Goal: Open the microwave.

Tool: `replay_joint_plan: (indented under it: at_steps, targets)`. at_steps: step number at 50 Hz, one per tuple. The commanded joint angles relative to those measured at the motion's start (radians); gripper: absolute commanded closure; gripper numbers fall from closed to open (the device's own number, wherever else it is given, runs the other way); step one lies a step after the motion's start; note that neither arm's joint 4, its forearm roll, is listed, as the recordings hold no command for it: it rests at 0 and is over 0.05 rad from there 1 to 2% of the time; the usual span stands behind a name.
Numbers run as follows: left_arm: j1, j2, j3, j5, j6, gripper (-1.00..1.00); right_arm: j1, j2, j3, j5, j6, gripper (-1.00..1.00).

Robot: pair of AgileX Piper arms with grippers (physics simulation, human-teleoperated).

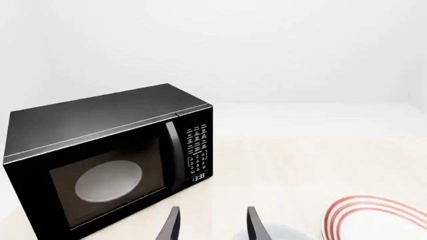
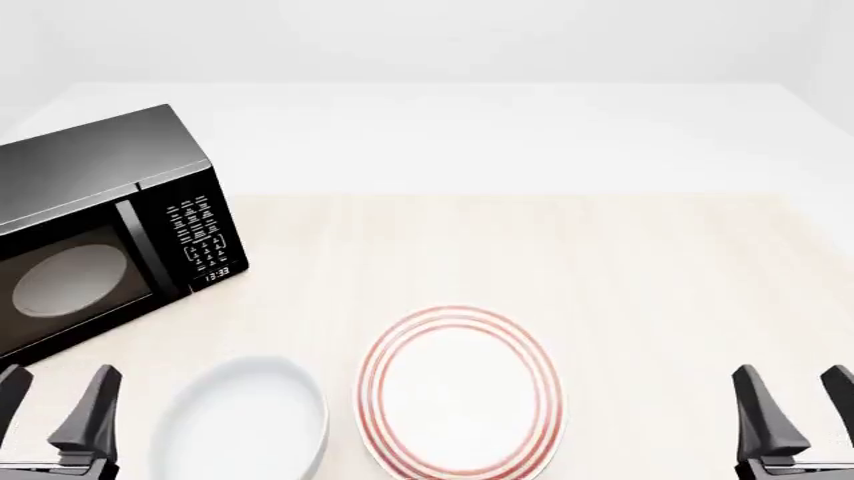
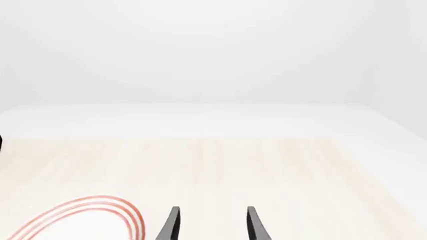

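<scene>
microwave [image 2: 100,235] at ten o'clock, door shut (nothing begun); left gripper [image 2: 54,405] and right gripper [image 2: 797,408] released, well apart from it.

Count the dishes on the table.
2, both near the front edge: a plain white bowl in front of the microwave, and a red-ringed plate just to its right, mid-table.

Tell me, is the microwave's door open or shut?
Shut: the microwave's door lies flush with its front, handle beside the keypad.
</scene>
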Motion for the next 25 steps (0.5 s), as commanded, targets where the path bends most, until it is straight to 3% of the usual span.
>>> replay_joint_plan:
  at_steps: [1, 16, 25]
  targets:
    - [0.002, 0.003, -0.002, -0.001, -0.001, -1.00, -0.001, 0.005, -0.002, -0.001, 0.005, -1.00]
    - [0.005, 0.000, -0.011, 0.001, -0.015, -1.00, -0.001, 0.005, -0.002, -0.001, 0.008, -1.00]
    - [0.077, 0.001, -0.072, 0.046, -0.008, -1.00, -0.001, 0.005, -0.002, -0.001, 0.007, -1.00]
